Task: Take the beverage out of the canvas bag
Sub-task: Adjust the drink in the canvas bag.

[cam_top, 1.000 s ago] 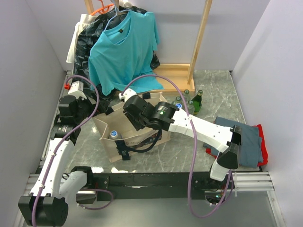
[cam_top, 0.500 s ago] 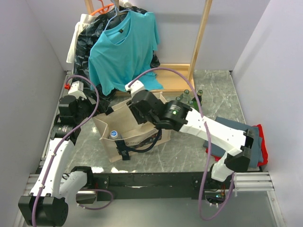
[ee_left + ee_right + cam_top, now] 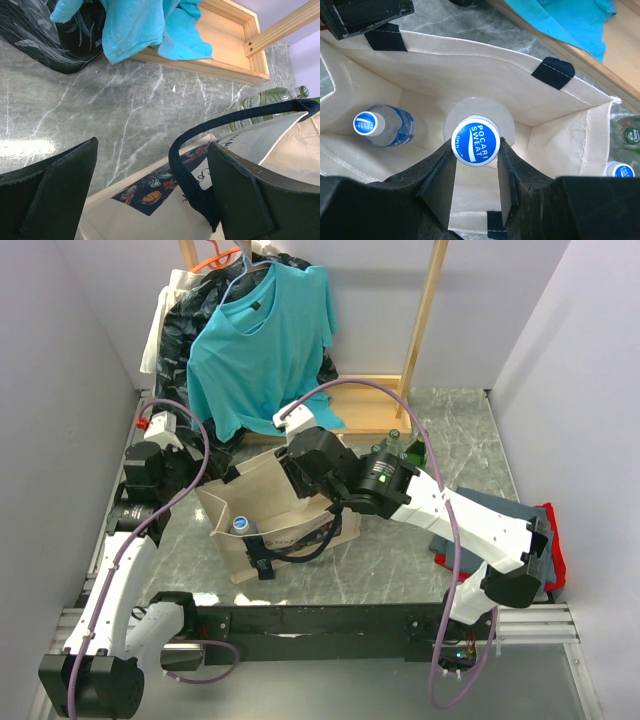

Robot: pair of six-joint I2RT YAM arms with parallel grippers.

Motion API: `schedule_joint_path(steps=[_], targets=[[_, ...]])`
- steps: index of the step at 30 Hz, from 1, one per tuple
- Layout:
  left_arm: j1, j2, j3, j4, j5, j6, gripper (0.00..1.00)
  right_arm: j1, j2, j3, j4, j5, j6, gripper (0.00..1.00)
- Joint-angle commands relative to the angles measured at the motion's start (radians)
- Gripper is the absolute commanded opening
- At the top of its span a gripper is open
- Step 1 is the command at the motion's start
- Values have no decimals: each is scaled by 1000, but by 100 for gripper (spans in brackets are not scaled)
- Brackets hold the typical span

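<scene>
The beige canvas bag (image 3: pixel 232 502) stands open at the table's middle left, black strap handles (image 3: pixel 185 165) on it. In the right wrist view a clear beverage bottle with a blue Pocari Sweat cap (image 3: pixel 475 140) stands upright over the bag's inside (image 3: pixel 470 70). My right gripper (image 3: pixel 475 150) is shut on its neck just under the cap. A second blue-capped bottle (image 3: pixel 370 123) stands in the bag's left corner (image 3: pixel 241 525). My left gripper (image 3: pixel 152 165) hangs open over the bag's far rim, one strap lying beside its right finger.
Green glass bottles (image 3: pixel 415 450) and another blue-capped bottle (image 3: pixel 621 171) stand just outside the bag's right wall. A teal T-shirt (image 3: pixel 260 340) hangs from a wooden rack behind, with a black plastic bag (image 3: pixel 190 310). Folded clothes (image 3: pixel 520 530) lie at the right.
My right arm has drawn up and toward the back right over the bag, still gripping the bottle. The left arm has not moved.
</scene>
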Motion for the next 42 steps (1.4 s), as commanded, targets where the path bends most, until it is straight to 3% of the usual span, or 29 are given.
schedule_joint_path(steps=[1, 16, 42], targets=[[-1, -12, 0, 29, 11, 8, 96, -5, -115, 52, 145, 70, -13, 0], [-1, -16, -8, 31, 14, 2, 96, -29, -72, -38, 186, 72, 6, 0], [-1, -30, 0, 11, 10, 8, 96, -126, 98, -227, 432, -8, 36, 0]])
